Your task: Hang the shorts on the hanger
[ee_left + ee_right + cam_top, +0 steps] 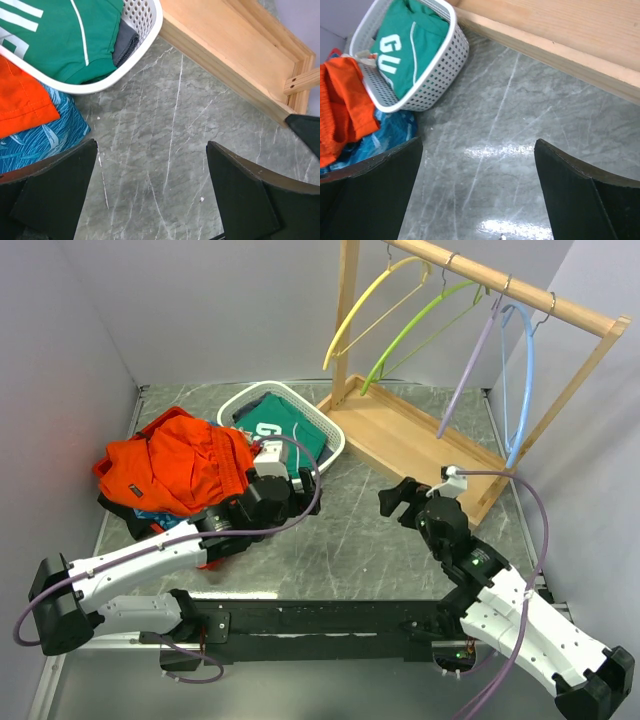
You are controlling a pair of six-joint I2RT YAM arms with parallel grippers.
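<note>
**Task not yet begun: the shorts lie in a heap and both hands are empty.**

We see the shorts [175,470] crumpled at the left side of the bench [360,550], on top of a blue patterned cloth [45,135] and just beside the white basket [335,440] (which holds a green garment [285,430]). The yellow hanger [375,305] hangs bare on the wooden rack [420,435] at the back right, well apart from the shorts. The left hand [150,190] stands wide apart over bare bench near the heap. The right hand [477,192], also wide apart, holds nothing. Perhaps the left arm touches the heap; from above we cannot tell. In our judgement everything is left: grasping the shorts, carrying them across and draping them on the hanger.
</note>
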